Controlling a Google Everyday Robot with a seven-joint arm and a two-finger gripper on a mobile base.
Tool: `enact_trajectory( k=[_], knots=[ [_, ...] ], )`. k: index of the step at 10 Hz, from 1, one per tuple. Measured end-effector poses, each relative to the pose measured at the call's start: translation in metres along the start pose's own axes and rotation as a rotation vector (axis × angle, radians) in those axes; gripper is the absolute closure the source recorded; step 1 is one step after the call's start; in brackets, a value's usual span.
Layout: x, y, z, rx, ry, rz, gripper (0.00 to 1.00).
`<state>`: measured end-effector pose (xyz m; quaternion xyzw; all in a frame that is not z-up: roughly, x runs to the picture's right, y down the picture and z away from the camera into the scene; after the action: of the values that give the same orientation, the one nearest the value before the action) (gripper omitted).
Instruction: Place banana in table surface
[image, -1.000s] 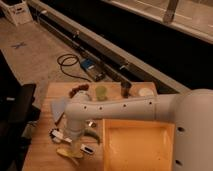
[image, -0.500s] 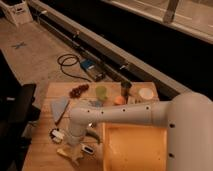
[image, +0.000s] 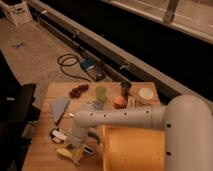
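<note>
The banana (image: 68, 154) is small and yellow and lies on the light-brown wooden table surface (image: 42, 150) near its front left edge. My gripper (image: 76, 146) hangs at the end of the white arm (image: 125, 117), directly over the banana's right part and at or just above it. I cannot tell whether they touch. The arm reaches in from the right, across the top of the yellow tub.
A big yellow plastic tub (image: 134, 149) stands right of the gripper. A white-handled tool (image: 57, 135) lies just left of it. Further back are a grey-blue cloth (image: 60, 107), a dark cluster (image: 78, 90), a green cup (image: 101, 92), an orange fruit (image: 119, 102), a brown cup (image: 125, 88) and a white bowl (image: 145, 95).
The arm's large right segment is about where it was and covers about as much of the tub as before. The gripper has stayed over the banana, which has hardly moved.
</note>
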<state>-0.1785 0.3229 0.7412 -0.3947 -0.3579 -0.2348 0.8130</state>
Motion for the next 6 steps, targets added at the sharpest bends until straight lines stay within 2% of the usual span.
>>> enact_trajectory(
  k=[2,4,6],
  knots=[
    [-0.009,-0.003,-0.009,0.030,0.027,-0.019,0.66],
    [-0.020,-0.006,-0.029,0.070,0.052,-0.041,0.88],
    [-0.029,-0.010,-0.041,0.098,0.071,-0.068,1.00]
  ],
)
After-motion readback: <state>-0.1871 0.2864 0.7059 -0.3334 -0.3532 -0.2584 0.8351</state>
